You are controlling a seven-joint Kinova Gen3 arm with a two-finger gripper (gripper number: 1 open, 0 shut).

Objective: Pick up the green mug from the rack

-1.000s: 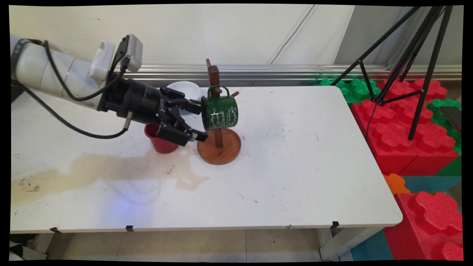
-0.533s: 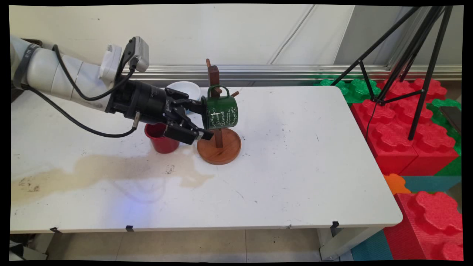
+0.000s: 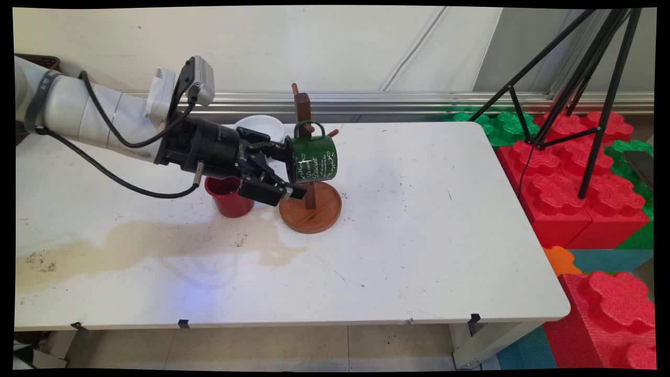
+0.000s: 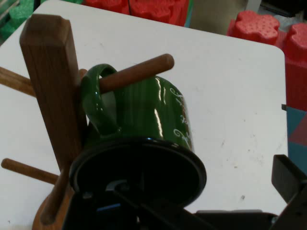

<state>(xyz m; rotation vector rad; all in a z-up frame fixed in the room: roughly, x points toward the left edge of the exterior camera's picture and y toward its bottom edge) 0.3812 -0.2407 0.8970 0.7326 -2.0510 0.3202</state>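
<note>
A green enamel mug (image 3: 313, 158) with white lettering hangs by its handle on a peg of the wooden mug tree (image 3: 310, 205). Its dark mouth points left at my gripper (image 3: 288, 173). The gripper is open at the mug's rim, with one finger (image 3: 276, 151) at the upper edge of the mouth and the other (image 3: 289, 192) below the mug. In the hand view the mug (image 4: 144, 120) fills the middle, its handle hooked over the peg (image 4: 136, 73) beside the upright post (image 4: 53, 81). The gripper (image 4: 206, 194) straddles the lower right part of the rim, one finger (image 4: 289, 178) outside on the right.
A red cup (image 3: 229, 196) stands on the table under the hand, left of the tree's round base. A white bowl (image 3: 260, 126) sits behind the hand. The arm's brownish shadow spreads over the table's left front. Red and green foam blocks (image 3: 570, 183) and a black tripod (image 3: 586, 78) stand off the right edge.
The hand has moved a little to the right, closing in on the mug's mouth. The mug and tree have not moved.
</note>
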